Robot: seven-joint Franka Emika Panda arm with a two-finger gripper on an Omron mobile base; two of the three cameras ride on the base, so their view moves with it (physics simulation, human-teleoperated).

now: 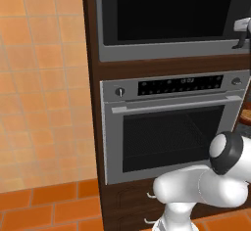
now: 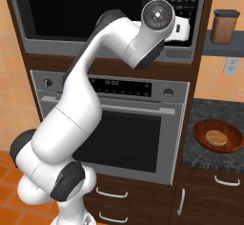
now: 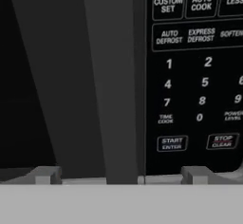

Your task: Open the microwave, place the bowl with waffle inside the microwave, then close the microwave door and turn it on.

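The microwave [image 1: 166, 14] is built in above the oven, and its black glass door [image 2: 81, 9] is shut. In the hand view the dark vertical door handle [image 3: 114, 76] runs up the middle, with the keypad [image 3: 199, 66] to its right. My gripper [image 3: 121, 175] is open and held close in front of the handle's lower end, one fingertip [image 3: 47, 174] on each side of the bar and touching nothing. From the left base it shows at the microwave's right edge [image 1: 241, 34]. The brown bowl with the waffle [image 2: 218, 137] sits on the dark counter to the right.
A steel oven [image 2: 119, 128] with knobs and a display strip sits directly under the microwave. A brown jar [image 2: 224, 26] stands on a shelf at the right. Drawers [image 2: 114, 195] run below the oven, and my arm [image 2: 86, 100] crosses in front of the oven.
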